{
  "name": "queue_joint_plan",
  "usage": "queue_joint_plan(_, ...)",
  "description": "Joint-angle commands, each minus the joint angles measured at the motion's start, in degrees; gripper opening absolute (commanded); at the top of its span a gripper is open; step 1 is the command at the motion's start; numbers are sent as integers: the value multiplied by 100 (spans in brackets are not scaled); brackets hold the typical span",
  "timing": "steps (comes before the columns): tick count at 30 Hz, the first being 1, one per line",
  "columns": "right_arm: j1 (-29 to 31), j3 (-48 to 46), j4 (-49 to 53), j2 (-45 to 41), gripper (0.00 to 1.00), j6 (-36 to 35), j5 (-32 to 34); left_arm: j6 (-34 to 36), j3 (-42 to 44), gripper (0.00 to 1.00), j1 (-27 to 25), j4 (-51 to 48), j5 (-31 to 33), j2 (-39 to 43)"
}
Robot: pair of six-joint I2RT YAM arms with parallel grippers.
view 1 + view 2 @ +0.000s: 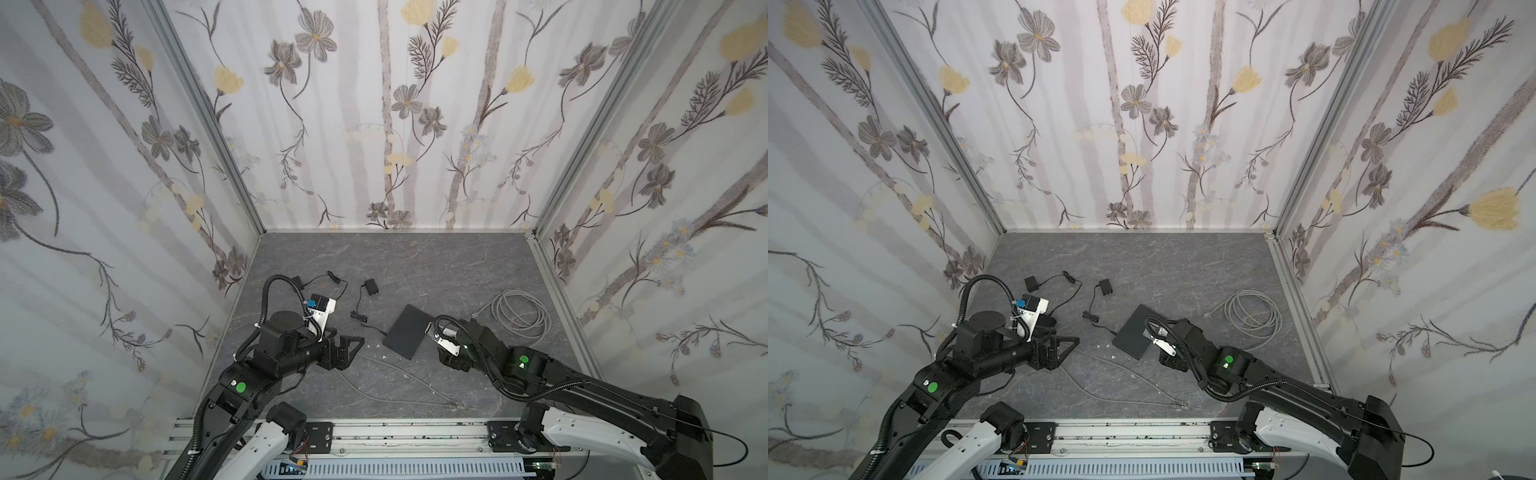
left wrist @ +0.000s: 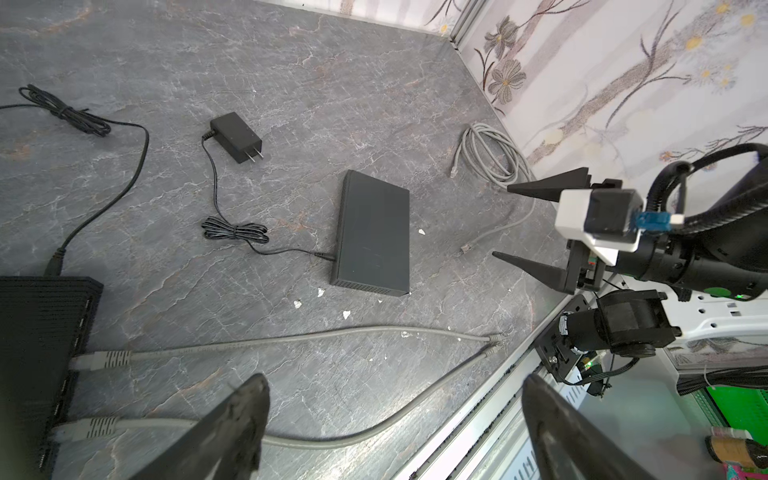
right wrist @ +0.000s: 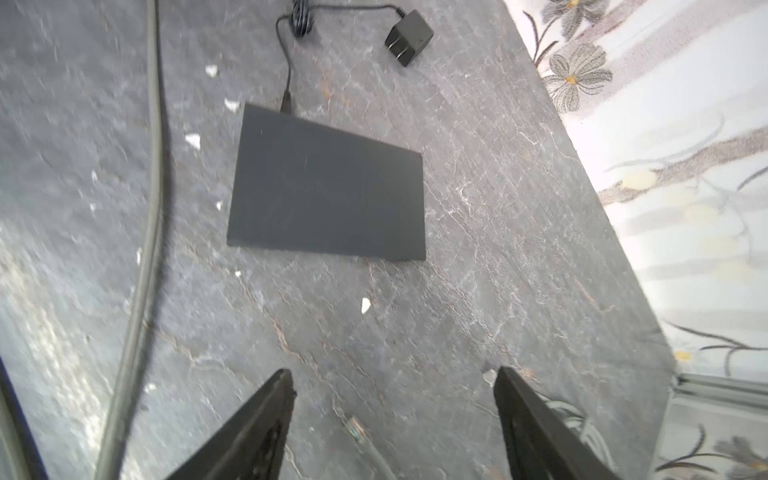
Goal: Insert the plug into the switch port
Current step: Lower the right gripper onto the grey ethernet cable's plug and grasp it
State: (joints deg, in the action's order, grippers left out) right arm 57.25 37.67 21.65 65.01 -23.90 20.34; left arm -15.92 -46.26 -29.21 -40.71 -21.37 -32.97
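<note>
The switch (image 1: 407,332) (image 1: 1138,332) is a flat black box lying mid-table, with its power lead plugged into one side; its ports do not show in any view. A grey cable's plug (image 3: 356,428) (image 2: 465,248) lies loose on the table just off the switch's right side. My right gripper (image 3: 394,374) (image 2: 501,221) hovers open over that plug, which lies between the fingers without touching them. To the left, my left gripper (image 1: 353,340) (image 2: 395,386) stands open and empty above a grey cable, pointing at the switch (image 2: 374,232) (image 3: 328,191).
A coil of grey cable (image 1: 519,311) lies at the right wall. The switch's power adapter (image 1: 371,286) rests behind it. A second black device (image 2: 41,353) under my left arm has two grey cables plugged in, their free ends (image 1: 453,403) near the front rail.
</note>
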Motion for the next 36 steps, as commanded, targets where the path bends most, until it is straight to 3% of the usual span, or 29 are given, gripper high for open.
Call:
queue_joint_plan(1, 7, 131, 912, 376, 77, -917, 511, 116, 34, 96, -12, 142, -83, 44)
queue_joint_plan(3, 5, 84, 1117, 716, 77, -860, 868, 131, 53, 96, -14, 176, -68, 87)
queue_joint_plan(14, -510, 65, 1231, 1558, 75, -156, 959, 208, 166, 97, -32, 300, 18, 256)
queue_joint_plan(17, -779, 295, 1415, 1811, 69, -24, 453, 179, 165, 97, -32, 296, 28, 243)
queue_joint_plan(21, -936, 364, 1404, 2071, 48, 9, 244, 169, 162, 97, -59, 292, 39, 256)
queue_joint_plan(33, -1357, 478, 1449, 2747, 46, 27, -170, 186, 173, 97, -88, 309, -5, 265)
queue_joint_plan(36, -1417, 672, 1413, 3065, 35, 53, -174, 177, 171, 97, -85, 317, -11, 256)
